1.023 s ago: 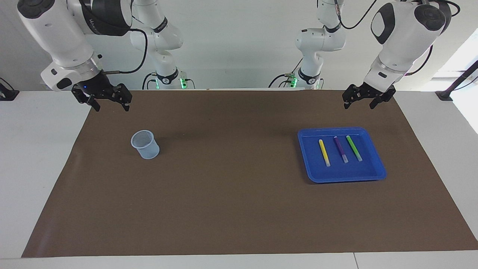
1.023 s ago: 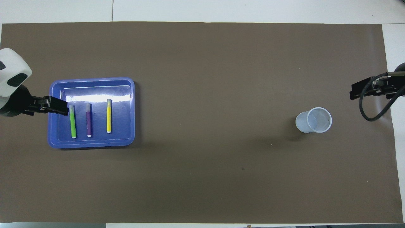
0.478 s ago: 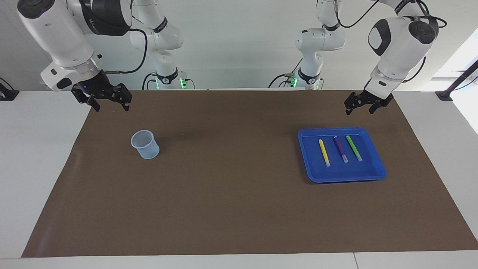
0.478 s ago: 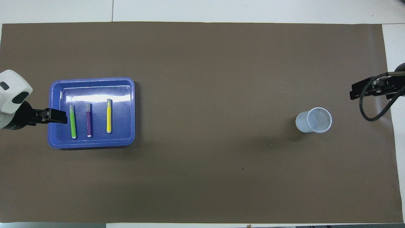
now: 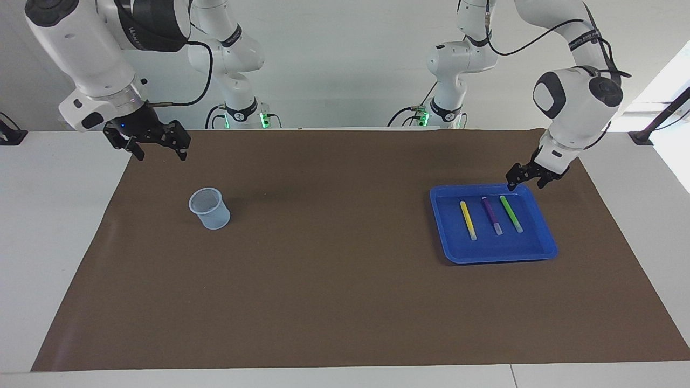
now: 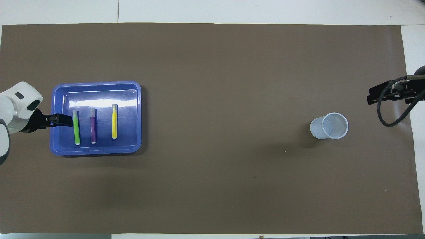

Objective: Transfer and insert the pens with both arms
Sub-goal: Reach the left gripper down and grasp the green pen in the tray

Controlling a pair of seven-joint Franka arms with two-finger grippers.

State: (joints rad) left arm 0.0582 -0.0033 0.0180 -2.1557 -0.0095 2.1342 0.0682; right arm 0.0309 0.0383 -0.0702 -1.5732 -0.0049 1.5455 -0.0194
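Three pens lie side by side in a blue tray (image 5: pixel 501 257): a yellow pen (image 5: pixel 468 220), a purple pen (image 5: pixel 491 215) and a green pen (image 5: pixel 510 213). In the overhead view the green pen (image 6: pixel 76 127), purple pen (image 6: pixel 93 125) and yellow pen (image 6: pixel 114 121) lie in the tray (image 6: pixel 96 151). My left gripper (image 5: pixel 525 184) is open and empty. It hangs low over the tray's edge beside the green pen, and it also shows in the overhead view (image 6: pixel 63 120). My right gripper (image 5: pixel 160 152) is open and empty and waits over the mat's corner (image 6: pixel 382 94).
A pale translucent cup (image 5: pixel 209 208) stands upright on the brown mat (image 5: pixel 345 302) toward the right arm's end, also in the overhead view (image 6: pixel 329 125). The white bases of my own two arms, with green lights (image 5: pixel 237 110), stand at the robots' edge of the table.
My left gripper has come down and moved to the tray's edge by the green pen. The right arm, the pens and the cup have not moved.
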